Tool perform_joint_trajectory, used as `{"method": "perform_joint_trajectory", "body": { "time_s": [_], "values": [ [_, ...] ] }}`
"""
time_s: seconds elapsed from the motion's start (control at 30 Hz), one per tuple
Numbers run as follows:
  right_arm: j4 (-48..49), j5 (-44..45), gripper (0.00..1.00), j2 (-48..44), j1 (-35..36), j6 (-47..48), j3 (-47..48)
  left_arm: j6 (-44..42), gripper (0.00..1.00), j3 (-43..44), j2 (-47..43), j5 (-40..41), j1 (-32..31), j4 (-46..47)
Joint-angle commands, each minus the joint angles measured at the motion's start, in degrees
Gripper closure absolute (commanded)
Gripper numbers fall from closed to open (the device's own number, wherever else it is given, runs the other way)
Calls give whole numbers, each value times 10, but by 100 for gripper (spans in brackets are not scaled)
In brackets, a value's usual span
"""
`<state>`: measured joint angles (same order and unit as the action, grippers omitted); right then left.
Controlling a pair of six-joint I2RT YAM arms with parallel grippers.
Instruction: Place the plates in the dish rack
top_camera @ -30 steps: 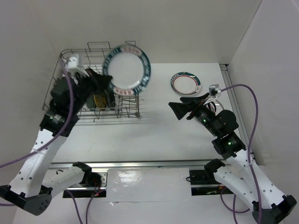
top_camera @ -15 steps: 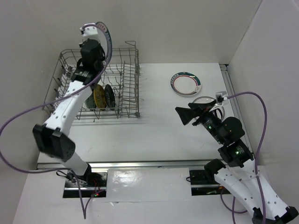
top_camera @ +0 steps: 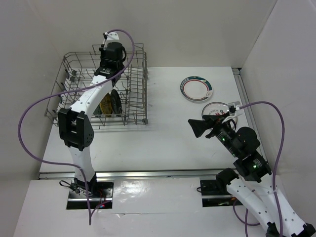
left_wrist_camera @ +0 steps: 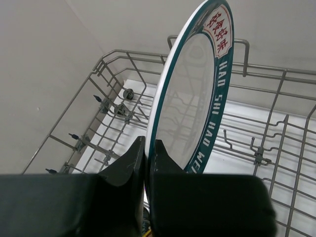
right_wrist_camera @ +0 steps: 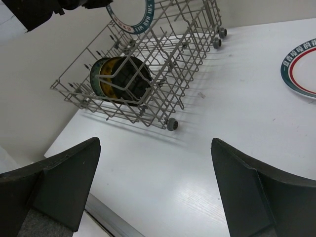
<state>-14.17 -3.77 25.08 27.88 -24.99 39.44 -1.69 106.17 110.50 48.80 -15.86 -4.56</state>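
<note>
My left gripper (left_wrist_camera: 147,150) is shut on the rim of a large white plate with a teal rim and lettering (left_wrist_camera: 195,94), held upright on edge inside the grey wire dish rack (left_wrist_camera: 276,74). In the top view the left gripper (top_camera: 111,64) reaches over the rack's (top_camera: 74,106) back part. A yellow plate (top_camera: 104,105) and a black plate (top_camera: 116,101) stand in the rack. A white plate with a green and red rim (top_camera: 196,89) lies flat on the table. My right gripper (top_camera: 198,126) is open and empty above the table, right of the rack.
Another pale plate (top_camera: 220,105) lies partly hidden behind my right arm. In the right wrist view the rack (right_wrist_camera: 163,54) stands ahead to the left, the green and red plate (right_wrist_camera: 302,66) at the right edge. Walls close in behind, left and right.
My left arm has swung the lettered plate from face-up above the rack's right side to edge-on down at the rack's back. My right gripper has drawn back a little toward the near edge.
</note>
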Motion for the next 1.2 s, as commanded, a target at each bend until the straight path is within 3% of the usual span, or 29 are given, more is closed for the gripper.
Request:
{"method": "perform_joint_trajectory", "body": {
  "time_s": [0.0, 0.17, 0.53, 0.57, 0.73, 0.8, 0.9, 1.03, 1.17],
  "values": [
    [-6, 1, 0, -9, 2, 15, 29, 16, 100, 26, 9, 17, -8, 34],
    [-11, 1, 0, -9, 2, 15, 29, 78, 100, 48, 31, -23, -8, -29],
    [-16, 6, 0, -9, 2, 15, 35, 92, 100, 16, 57, 11, -32, -42],
    [-16, 6, 0, -14, 2, 15, 35, 93, 96, 16, 57, 2, -32, -48],
    [-22, 17, 0, -14, 2, 21, 35, 113, 44, -3, 57, -4, -32, -64],
    [-22, 24, 0, -14, 2, 21, 30, 119, 31, -3, 51, -4, -32, -70],
    [-33, 78, 0, -14, 2, 13, 13, 127, 31, -9, 24, -28, -32, -85],
    [-96, 222, 0, 17, 2, -49, 5, 168, 28, -3, -51, -73, -32, -128],
    [-165, 342, 0, 46, 2, -203, -7, 186, 22, -3, -147, -149, -85, -153]
  ]
}}
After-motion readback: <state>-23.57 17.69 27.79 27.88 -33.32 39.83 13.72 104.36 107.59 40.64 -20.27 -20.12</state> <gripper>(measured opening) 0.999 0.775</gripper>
